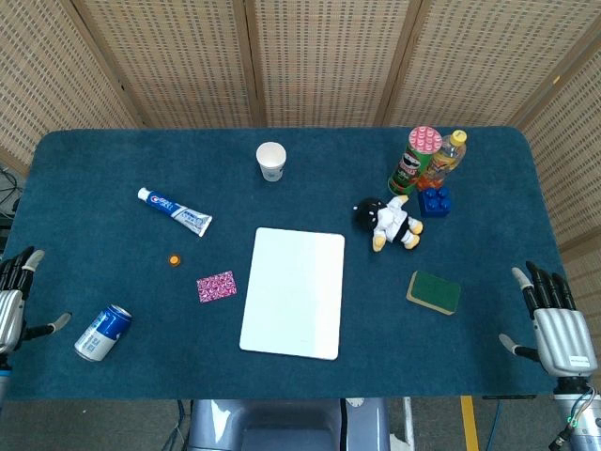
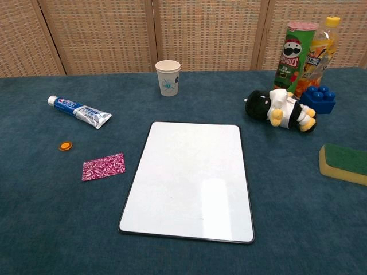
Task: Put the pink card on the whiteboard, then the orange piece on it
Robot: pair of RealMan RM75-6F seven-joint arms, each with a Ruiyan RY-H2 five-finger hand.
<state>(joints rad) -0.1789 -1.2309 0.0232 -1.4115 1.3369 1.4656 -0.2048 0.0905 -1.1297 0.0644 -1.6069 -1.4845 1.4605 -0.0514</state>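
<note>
Pink card (image 2: 103, 167) flat on the blue table (image 1: 488, 348), just left of the bare whiteboard (image 2: 191, 180) and apart from it; orange piece (image 2: 66, 146) a little further left (small, round). Left hand (image 1: 13, 299) at the near left edge, fingers spread, holding nothing. Right hand (image 1: 557, 329) at the near right edge, fingers likewise apart and empty. Toothpaste tube (image 2: 79, 112) behind the orange piece.
</note>
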